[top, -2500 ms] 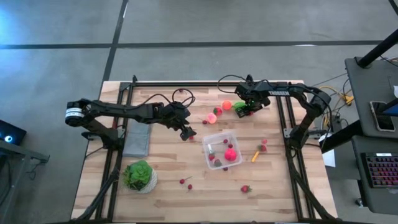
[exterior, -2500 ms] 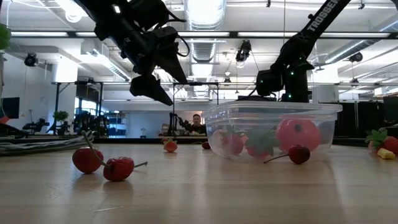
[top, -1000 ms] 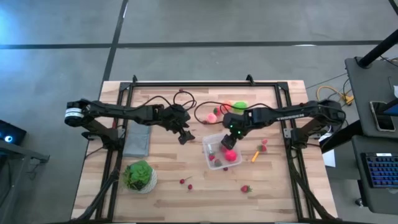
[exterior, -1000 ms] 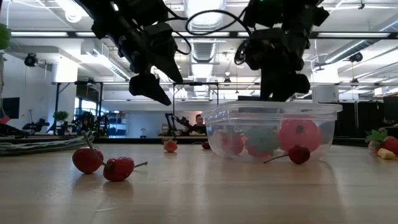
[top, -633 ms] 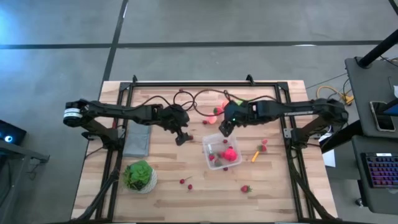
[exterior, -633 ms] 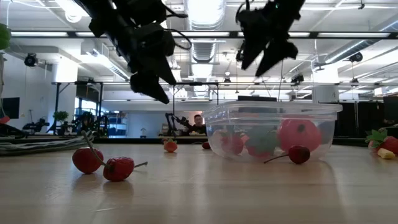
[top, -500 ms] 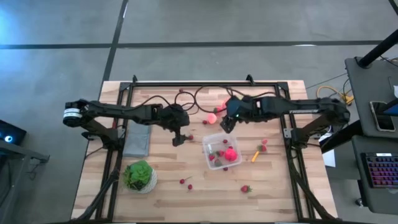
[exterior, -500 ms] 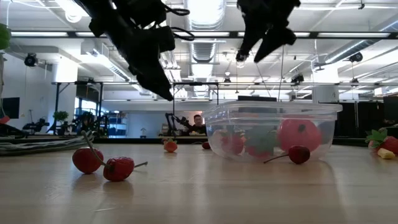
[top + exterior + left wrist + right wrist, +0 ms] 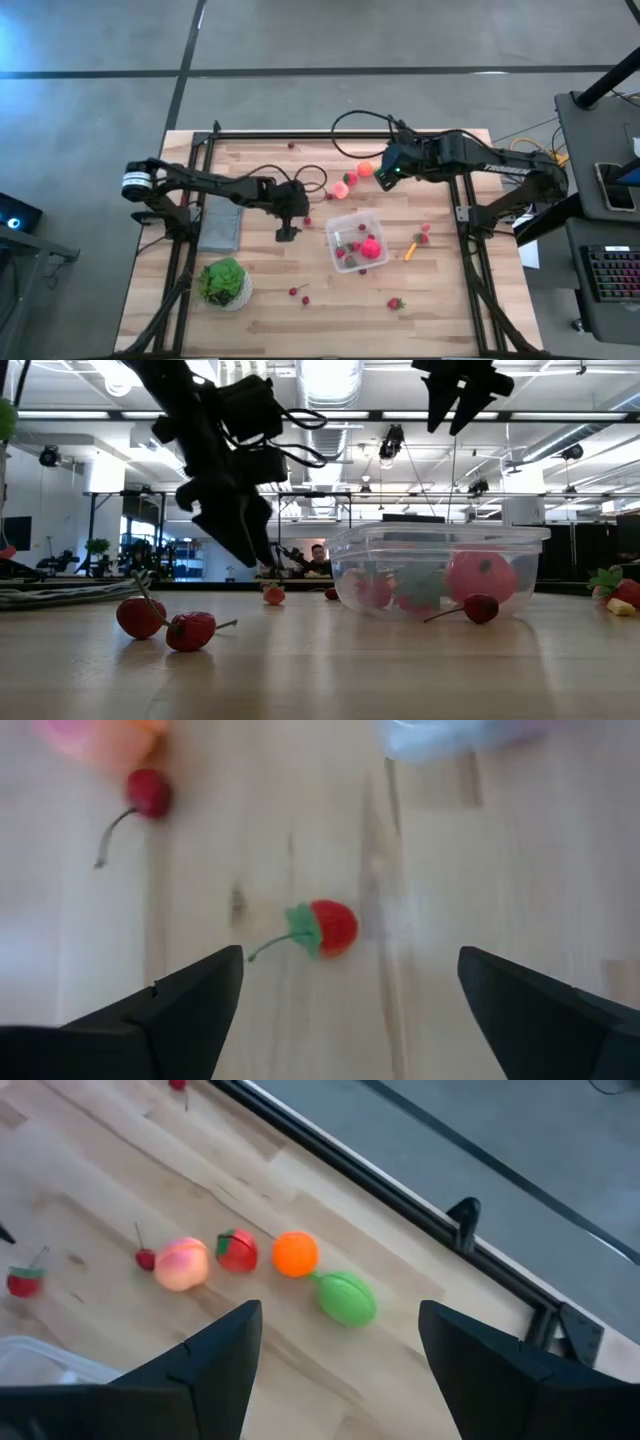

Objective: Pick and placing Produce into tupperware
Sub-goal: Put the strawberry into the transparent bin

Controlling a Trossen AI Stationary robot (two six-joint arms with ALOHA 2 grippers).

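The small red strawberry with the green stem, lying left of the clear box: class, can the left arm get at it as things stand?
Probably yes. The left end effector hangs open over the strawberry, with bare wood around it and nothing between.

Count on the worktop (image 9: 260, 290): 1 clear tupperware (image 9: 357, 240), 1 grey slab (image 9: 220, 223), 1 leafy green head (image 9: 222, 281) in a bowl. Loose near the back rail: 1 peach (image 9: 180, 1264), 1 red tomato (image 9: 237, 1250), 1 orange (image 9: 294, 1253), 1 green piece (image 9: 346, 1298). 2 arms, 1 gripper each.

Tupperware (image 9: 357, 240) mid-table (image 9: 260, 290) — leafy bowl (image 9: 224, 283) front-left, slab (image 9: 220, 224) left, loose produce (image 9: 352, 178) behind.
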